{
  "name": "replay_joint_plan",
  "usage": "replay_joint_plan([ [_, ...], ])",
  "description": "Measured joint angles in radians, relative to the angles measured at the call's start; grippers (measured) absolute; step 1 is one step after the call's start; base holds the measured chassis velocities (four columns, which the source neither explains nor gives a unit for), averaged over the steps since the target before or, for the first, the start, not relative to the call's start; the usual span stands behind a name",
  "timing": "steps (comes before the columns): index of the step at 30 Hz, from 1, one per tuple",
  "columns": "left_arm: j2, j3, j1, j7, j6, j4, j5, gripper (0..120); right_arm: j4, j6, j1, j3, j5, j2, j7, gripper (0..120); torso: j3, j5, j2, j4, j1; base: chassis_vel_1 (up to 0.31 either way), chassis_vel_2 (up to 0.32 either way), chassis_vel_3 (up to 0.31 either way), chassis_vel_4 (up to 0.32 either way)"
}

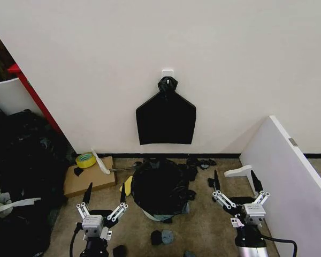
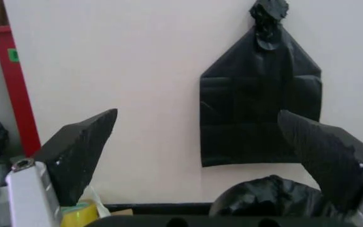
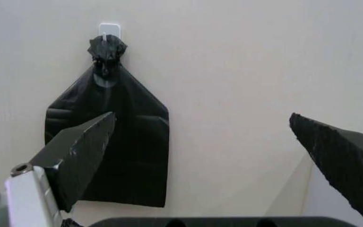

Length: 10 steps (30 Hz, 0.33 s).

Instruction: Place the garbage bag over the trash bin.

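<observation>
Left gripper (image 1: 105, 194) low in head view, jaws spread wide, nothing between them. Right gripper (image 1: 237, 186) same: jaws wide open, holding nothing. Both point fwd toward the wall (image 1: 166, 37), tips up off the floor (image 1: 203, 230).

Garbage bag (image 1: 159, 184) sits between the two grippers, a bit ahead of the jaw tips; glossy black, crinkled, draped over the trash bin (image 1: 159, 217) so only a bit of pale bin wall shows at the bottom front. Bag touches neither gripper. In left wrist view the bag's (image 2: 266, 196) crumpled top bulges just past the jaws, nearer the right-hand finger (image 2: 323, 156) in that pic.

Beyond the jaws, on the wall: flat black bag (image 1: 166, 119), fan-shaped, knotted at top, hanging from a white hook (image 1: 167, 72). Seen straight ahead btwn the open jaws in left wrist view (image 2: 260, 104); in right wrist view (image 3: 109, 137) it's partly behind one finger (image 3: 77, 156).

Outboard of left gripper & ahead: cardboard box (image 1: 88, 176) on the floor w/ yellow tape roll (image 1: 85, 159) on it. Outboard of right gripper: white board (image 1: 289, 176) running fwd to the wall. Small dark scraps (image 1: 161, 236) on the floor btwn the grippers, nearer the robot than the bin. Black bags (image 1: 18, 160) heaped far to the left
</observation>
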Motion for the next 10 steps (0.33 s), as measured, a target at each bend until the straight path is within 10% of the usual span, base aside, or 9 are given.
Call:
replay_joint_plan([
  [10, 0.135, 0.051, -0.040, 0.204, -0.009, 0.054, -0.009, 100, 0.000, -0.001, 0.001, 0.000, 0.001, -0.001, 0.000, 100, 0.000, -0.0001, 0.000, -0.0002, 0.000, 0.000, 0.000, 0.000, 0.000],
])
